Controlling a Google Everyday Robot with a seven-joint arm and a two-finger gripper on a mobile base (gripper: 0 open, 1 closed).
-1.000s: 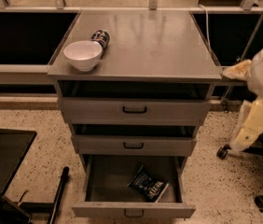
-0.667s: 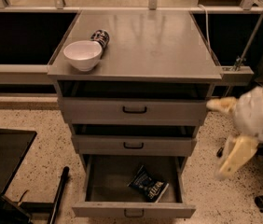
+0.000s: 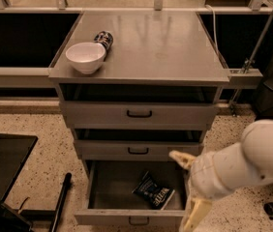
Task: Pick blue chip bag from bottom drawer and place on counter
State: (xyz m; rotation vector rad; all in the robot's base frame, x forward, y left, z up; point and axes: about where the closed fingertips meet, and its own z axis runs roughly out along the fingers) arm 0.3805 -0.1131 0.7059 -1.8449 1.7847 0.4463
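Note:
The blue chip bag [image 3: 153, 192] lies flat in the right half of the open bottom drawer [image 3: 108, 217]. The counter [image 3: 160, 47] is the grey top of the cabinet. My gripper [image 3: 179, 191] is at the lower right, in front of the drawer's right side, just right of the bag and not touching it. Its two cream fingers [image 3: 179, 158] are spread wide, one pointing up-left and one pointing down. It is open and empty. The white arm [image 3: 252, 158] behind it hides the drawer's right wall.
A white bowl [image 3: 85, 57] and a dark patterned can [image 3: 103, 39] lying on its side sit at the counter's left. The top drawer [image 3: 139, 113] and middle drawer [image 3: 137, 150] are slightly open. A black flat object [image 3: 3, 168] and a dark pole [image 3: 61, 202] are on the floor at left.
The arm has come down from beside the counter's right edge to the bottom drawer's right side, moving left and lower. The bag, bowl and can have not moved.

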